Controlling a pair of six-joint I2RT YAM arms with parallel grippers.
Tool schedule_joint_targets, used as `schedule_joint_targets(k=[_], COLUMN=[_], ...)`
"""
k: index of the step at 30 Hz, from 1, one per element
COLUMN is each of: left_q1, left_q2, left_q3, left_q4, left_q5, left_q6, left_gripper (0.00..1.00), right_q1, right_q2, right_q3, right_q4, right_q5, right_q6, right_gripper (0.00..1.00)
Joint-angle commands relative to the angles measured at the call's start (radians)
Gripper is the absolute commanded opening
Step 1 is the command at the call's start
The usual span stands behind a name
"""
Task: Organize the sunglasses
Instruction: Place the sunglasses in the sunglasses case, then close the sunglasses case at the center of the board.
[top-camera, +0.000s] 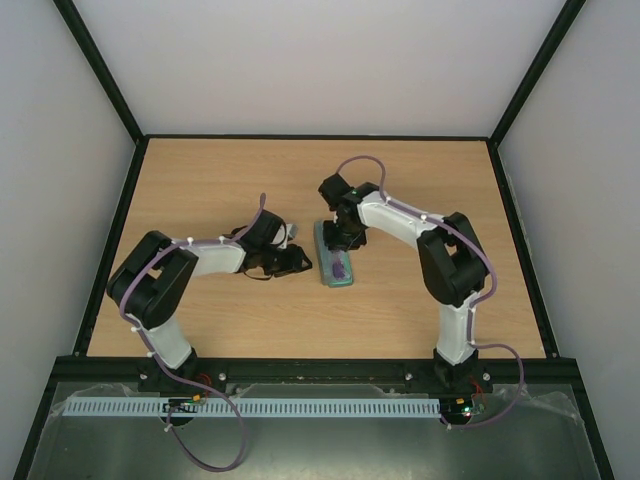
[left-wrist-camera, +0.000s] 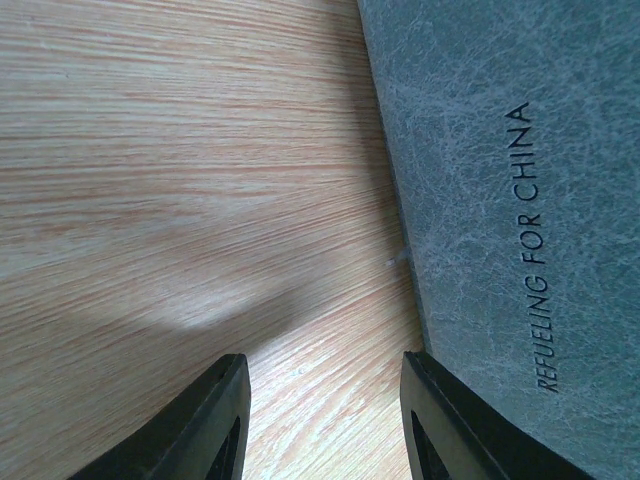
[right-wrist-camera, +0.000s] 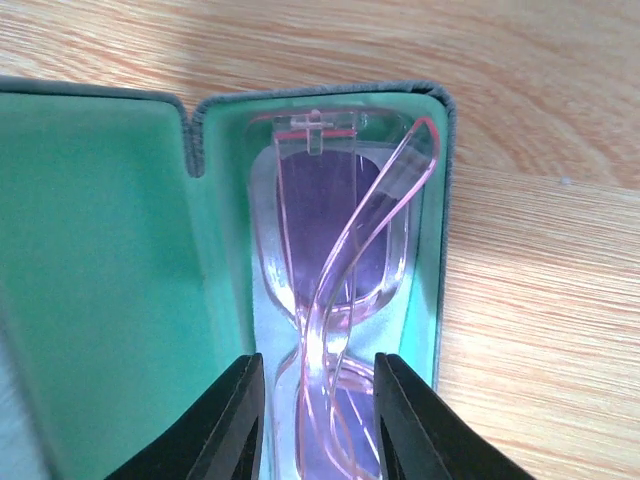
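Wooden tabletop lies beneath both arms. The right gripper has its jaws narrow astride the pink sunglasses; whether they pinch cannot be told. The sunglasses lie folded inside the open green-lined case. The left gripper has its jaws apart over bare wood, just beside the case's grey outside.

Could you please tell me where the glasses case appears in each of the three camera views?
Top external: the case lies mid-table, lengthwise towards the cameras' near edge.
Left wrist: the case fills the right side, its grey lettered outside showing.
Right wrist: the case lies open, green lining at left, the sunglasses in its right half.
Shared landmark: the wooden table, next to the case in every view.
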Motion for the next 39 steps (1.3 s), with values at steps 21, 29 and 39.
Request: schedule_joint_targets(k=[21,29,39], left_q1=[0.002,0.002,0.002], left_q2=[0.004,-0.029,-0.126], left_q3=[0.066,0.099,0.142], left_q4=[-0.087,-0.134,-0.206], left_q5=[-0.013,-0.017,-0.009], left_q6=[0.033,0.036,0.026], left_gripper=[0.45,0.45,0.45], right_q1=[0.000,-0.001,-0.143], right_q2=[-0.021,-0.048,-0.276], right_q3=[-0.069,-0.080,-0.247], right_q4=[0.034,0.037,0.104], right_q5=[-0.047,-0.043,-0.065], right_q6=[-0.016,-0.023,-0.037], right_gripper=[0.01,0.01,0.18])
